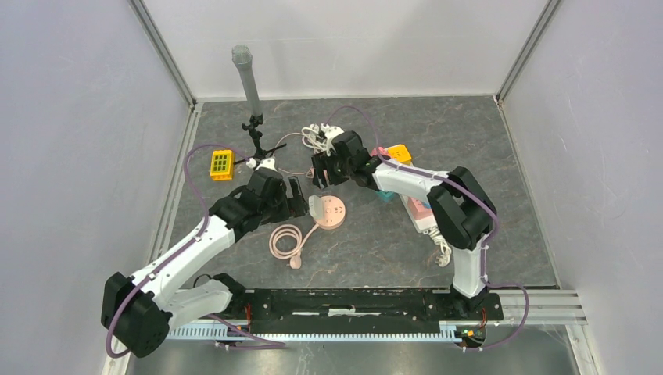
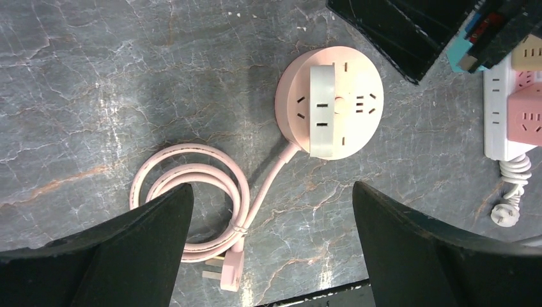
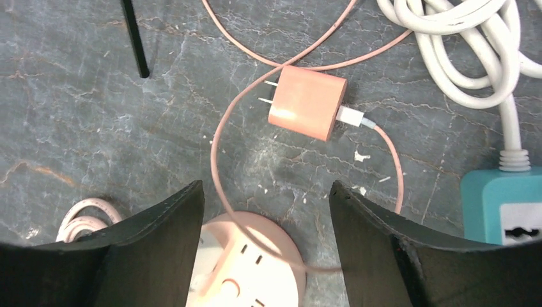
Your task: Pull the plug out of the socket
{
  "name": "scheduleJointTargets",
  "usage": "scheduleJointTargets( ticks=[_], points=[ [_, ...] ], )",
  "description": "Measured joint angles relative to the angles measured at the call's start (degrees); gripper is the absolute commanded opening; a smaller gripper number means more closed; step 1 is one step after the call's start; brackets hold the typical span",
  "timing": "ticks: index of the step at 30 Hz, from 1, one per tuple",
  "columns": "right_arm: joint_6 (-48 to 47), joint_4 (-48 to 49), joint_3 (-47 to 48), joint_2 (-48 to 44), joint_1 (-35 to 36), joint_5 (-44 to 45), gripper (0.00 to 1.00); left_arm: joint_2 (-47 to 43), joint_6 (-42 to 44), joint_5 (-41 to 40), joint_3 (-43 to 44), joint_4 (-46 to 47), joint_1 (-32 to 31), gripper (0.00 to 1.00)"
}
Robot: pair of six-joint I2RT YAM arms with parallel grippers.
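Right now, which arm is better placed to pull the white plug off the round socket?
Probably left: the left gripper, open, frames the white plug; the right gripper faces a loose pink charger.

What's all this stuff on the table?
Round socket: one, pink, table centre
White block: one, white, on the socket
Socket cord: one, pink, coiled beside it
Charger plug: one, pink, loose on table, prongs bare
Thick cord: one, white, coiled at back
Socket cube: one, teal, near charger
Power strip: one, white, right side
Grid block: one, yellow, left
Orange block: one, orange, centre right
Tube on stand: one, grey, back left
Left gripper: one, black, open, above socket
Right gripper: one, black, open, above charger plug
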Motion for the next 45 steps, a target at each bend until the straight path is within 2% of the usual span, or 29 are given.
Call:
scheduleJointTargets(
  ticks=[7,13,16,21,26,31,38,40,43,45],
  points=[
    [0.11,0.57,-4.9,-9.81,0.09,-0.37,0.77,-0.46,1.51,0.33,0.61,-1.01,0.04,0.99],
    [2.4,5.73,-17.51,-24.68,0.09,-0.46,0.77,-0.5,1.75,1.7,0.61,-1.25,0.04,0.98],
    [5.03,9.05,-26.64,-30.64,0.46,-0.44,0.76,-0.11,1.75,2.86,0.61,-0.39,0.04,0.94],
    [9.81,12.0,-38.99,-31.87,3.19,1.18,0.71,5.07,1.62,5.09,0.63,3.32,0.07,0.89],
    [15.23,12.31,-41.03,-29.18,5.68,2.86,0.67,10.49,0.59,5.14,0.68,6.91,0.07,0.82],
    [19.63,13.53,-41.03,-28.35,5.88,5.88,0.67,17.7,-0.15,5.11,3.52,8.94,0.07,0.7],
    [23.58,14.21,-40.48,-27.87,5.92,9.97,0.61,25.97,-2.23,6.64,7.48,10.38,0.09,0.32],
    [23.98,14.1,-38.84,-26.08,5.92,10.62,0.61,26.8,-2.75,7.87,7.61,10.78,0.09,0.27],
    [23.74,14.21,-36.68,-23.21,5.92,11.52,0.6,27.02,-2.82,9.05,8.17,10.69,0.09,0.09],
    [22.77,14.21,-35.71,-21.81,5.92,11.47,0.58,27.06,-2.56,9.64,8.92,9.44,0.09,0.02]
  ],
)
